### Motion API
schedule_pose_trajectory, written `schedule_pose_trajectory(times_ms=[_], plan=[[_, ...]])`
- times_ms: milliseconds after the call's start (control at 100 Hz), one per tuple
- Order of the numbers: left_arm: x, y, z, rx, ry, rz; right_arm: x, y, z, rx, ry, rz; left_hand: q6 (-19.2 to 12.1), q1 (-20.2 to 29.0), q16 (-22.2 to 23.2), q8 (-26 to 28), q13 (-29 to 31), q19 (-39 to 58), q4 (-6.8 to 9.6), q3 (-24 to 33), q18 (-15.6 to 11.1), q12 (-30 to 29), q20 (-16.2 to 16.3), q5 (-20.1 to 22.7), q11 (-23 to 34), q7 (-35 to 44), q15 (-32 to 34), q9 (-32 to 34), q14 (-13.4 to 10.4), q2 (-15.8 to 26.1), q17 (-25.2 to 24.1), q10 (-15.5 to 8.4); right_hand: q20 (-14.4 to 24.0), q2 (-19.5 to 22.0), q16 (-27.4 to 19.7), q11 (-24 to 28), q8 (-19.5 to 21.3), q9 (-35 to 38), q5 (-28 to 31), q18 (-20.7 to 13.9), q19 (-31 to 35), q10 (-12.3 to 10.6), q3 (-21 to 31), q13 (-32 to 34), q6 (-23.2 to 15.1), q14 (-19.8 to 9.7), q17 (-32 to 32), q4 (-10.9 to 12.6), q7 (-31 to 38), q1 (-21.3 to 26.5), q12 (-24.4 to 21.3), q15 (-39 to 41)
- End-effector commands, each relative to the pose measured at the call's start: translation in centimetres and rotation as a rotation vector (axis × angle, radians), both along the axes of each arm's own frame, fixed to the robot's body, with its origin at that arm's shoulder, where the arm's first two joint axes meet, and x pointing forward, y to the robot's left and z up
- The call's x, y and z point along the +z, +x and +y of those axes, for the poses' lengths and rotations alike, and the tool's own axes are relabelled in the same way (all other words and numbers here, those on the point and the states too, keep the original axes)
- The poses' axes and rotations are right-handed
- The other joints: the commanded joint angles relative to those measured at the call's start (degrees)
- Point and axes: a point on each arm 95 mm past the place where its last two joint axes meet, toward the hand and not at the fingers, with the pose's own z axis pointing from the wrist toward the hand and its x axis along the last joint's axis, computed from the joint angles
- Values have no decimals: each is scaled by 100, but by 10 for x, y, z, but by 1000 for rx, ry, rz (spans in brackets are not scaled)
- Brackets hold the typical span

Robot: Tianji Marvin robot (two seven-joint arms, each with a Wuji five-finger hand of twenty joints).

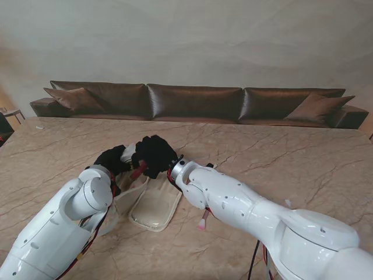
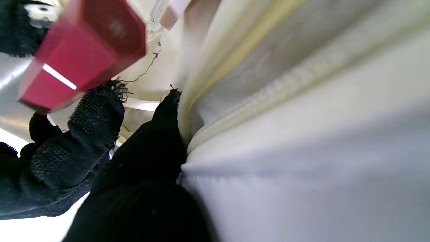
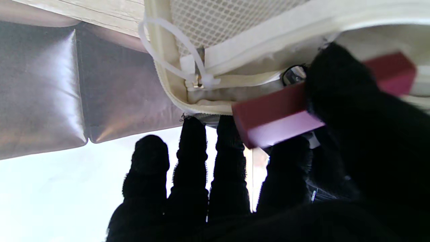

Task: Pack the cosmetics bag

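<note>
Lying open near the lower middle of the stand's view, the cream cosmetics bag (image 1: 152, 205) rests on the marble table (image 1: 280, 157), one flap spread flat toward the lower centre. Both black-gloved hands meet just over its upper edge: the left hand (image 1: 112, 158) sits at centre left, and the right hand (image 1: 155, 155) beside it pinches a red lipstick case (image 1: 139, 170). A small pink-tipped brush (image 1: 203, 220) lies on the table lower down, partly hidden by the right forearm; a brown sofa (image 1: 192, 102) runs across the upper frame. In the left wrist view, the left fingers (image 2: 147, 148) are closed on the bag's cream rim (image 2: 255, 101), which fills the right half, while the red case (image 2: 84, 50) hangs in the upper left corner. In the right wrist view, the right thumb (image 3: 339, 84) and a finger clamp the red case (image 3: 275, 117) at centre right, the other fingers held straight and apart; the bag's mesh pocket (image 3: 228, 20) and zipper edge fill the upper middle.
</note>
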Motion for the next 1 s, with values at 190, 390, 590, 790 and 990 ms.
schedule_pose_trajectory(times_ms=[190,390,590,790,990], plan=[[8,-1,-11,-24,-31,-24,0,-4,5,8,-29,-5,-903,915,-38,58,444,1307,284,239,-546,43,152,208,65,436,323,-4,-109,851,480,-353,-18,-173,-63,-494,268,-229,-317,37,-46,-182,230,-37,664,-39,-41,956,-879,-270,-332,-188],[8,-1,-11,-25,-29,-25,-1,-4,-4,-15,-53,3,-902,911,-39,59,449,1321,284,235,-554,41,158,207,63,434,329,0,-102,850,481,-361,-35,-123,-56,-627,166,-330,-627,76,-128,-137,171,-54,815,-24,-97,952,-1182,-362,-461,-217],[8,-1,-12,-24,-30,-23,5,-6,-17,-99,-29,-13,-910,908,-42,62,453,1320,282,232,-562,42,158,207,62,438,330,-7,-120,846,481,-368,5,554,-57,-759,80,-223,-782,93,-24,-38,-84,295,963,18,137,1036,-1220,-432,-706,-263],[9,-2,-10,-14,-36,-23,21,-10,-43,-213,33,26,-898,906,-44,61,467,1327,283,228,-575,44,161,212,70,439,336,8,-115,849,484,-355,-32,873,-275,-821,-375,843,-403,190,695,-44,-222,2017,488,121,1478,213,-36,58,-1022,-573],[11,-2,-9,15,-64,-18,25,-13,-71,-283,62,175,-870,822,-62,37,551,1367,282,198,-597,18,183,233,72,451,343,60,-111,862,490,-298,-327,1084,-204,-804,-947,2309,127,211,1839,40,263,3549,340,244,2868,438,645,518,-770,-134]])
